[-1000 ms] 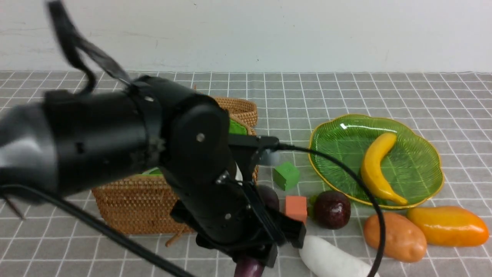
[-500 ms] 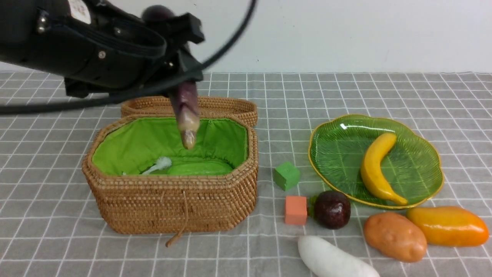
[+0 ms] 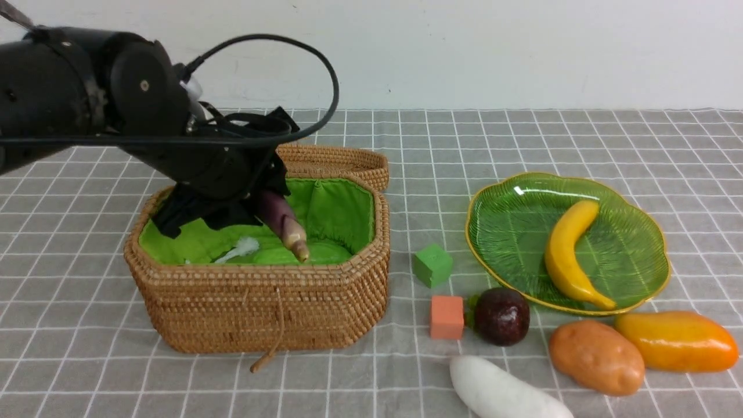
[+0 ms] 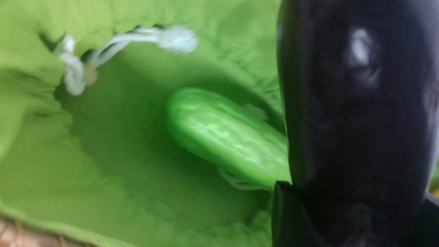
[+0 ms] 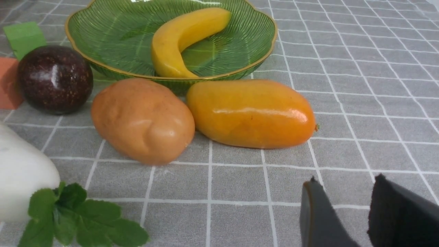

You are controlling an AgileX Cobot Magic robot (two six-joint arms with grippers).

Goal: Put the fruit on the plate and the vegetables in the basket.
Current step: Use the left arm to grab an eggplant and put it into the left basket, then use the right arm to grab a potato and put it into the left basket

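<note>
The left arm comes in from the robot's left, its black forearm roughly level and its wrist bent down over the large octagonal woven rattan basket (image 3: pixel 261 307) with bright green lining. The left gripper (image 3: pixel 258 197) is clamped on the thick end of the glossy dark purple toy eggplant (image 3: pixel 283 223). The eggplant slants down and to the right, with its pale tip just above the light-green wrinkled toy gourd (image 4: pixel 226 133) on the basket floor. The right gripper (image 5: pixel 343 212) hangs over the grey checked cloth (image 5: pixel 360 103), fingers apart with nothing between them, near the oblong orange-yellow mango (image 5: pixel 250 113) and the matte orange-brown potato (image 5: pixel 142 120). The curved yellow banana (image 3: pixel 566 255) lies on the translucent green glass plate (image 3: pixel 499 226). The round dark-purple mangosteen (image 3: pixel 502 316) and the long white radish (image 3: pixel 499 392) lie on the cloth.
</note>
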